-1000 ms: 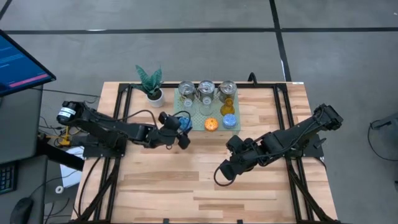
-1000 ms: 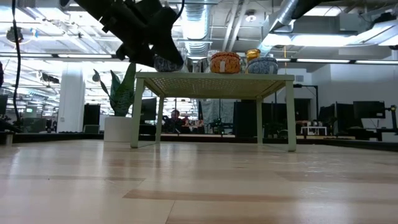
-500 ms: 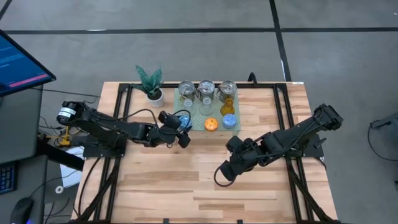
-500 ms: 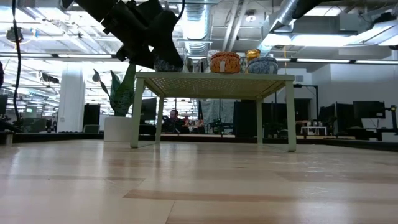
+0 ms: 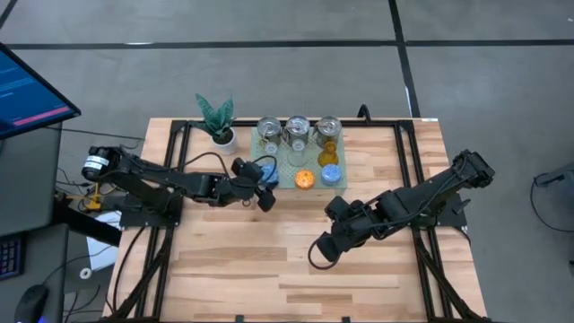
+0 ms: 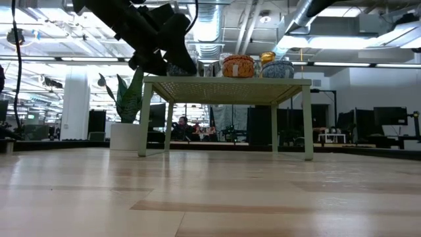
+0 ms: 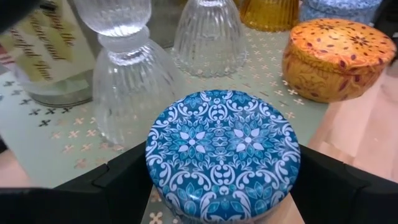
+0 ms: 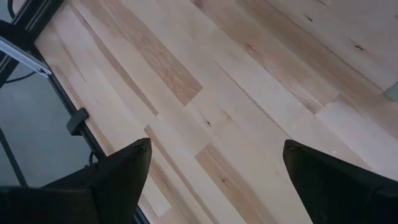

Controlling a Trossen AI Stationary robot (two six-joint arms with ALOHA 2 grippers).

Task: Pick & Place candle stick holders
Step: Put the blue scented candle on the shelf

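Observation:
A blue patterned candle stick holder (image 7: 222,149), a round lidded tin, sits between the fingers of my left gripper (image 5: 265,172) at the left near corner of the pale green stand (image 5: 285,172). On the stand are three silver holders (image 5: 297,130), clear glass ones (image 7: 208,37), an amber one (image 5: 328,149), an orange one (image 5: 305,179) and a second blue one (image 5: 331,175). My right gripper (image 5: 320,254) hangs open over bare table at centre right, holding nothing. My left gripper pinches the blue holder's round side wall (image 7: 157,186) between its two fingers (image 7: 118,190), one on each side. The fingers come from the table's left, slanting slightly down. The holder is upright, lid up, over the stand's corner; whether its base rests there I cannot tell.
A green leafy plant in a white pot (image 5: 218,126) stands at the far left of the stand. The wooden table (image 5: 269,269) lies bare on its near half. Black frame rails (image 5: 161,224) run along both table sides.
My left gripper has edged a little toward the stand with the blue holder, which stays upright in the fingers. My right arm has kept still.

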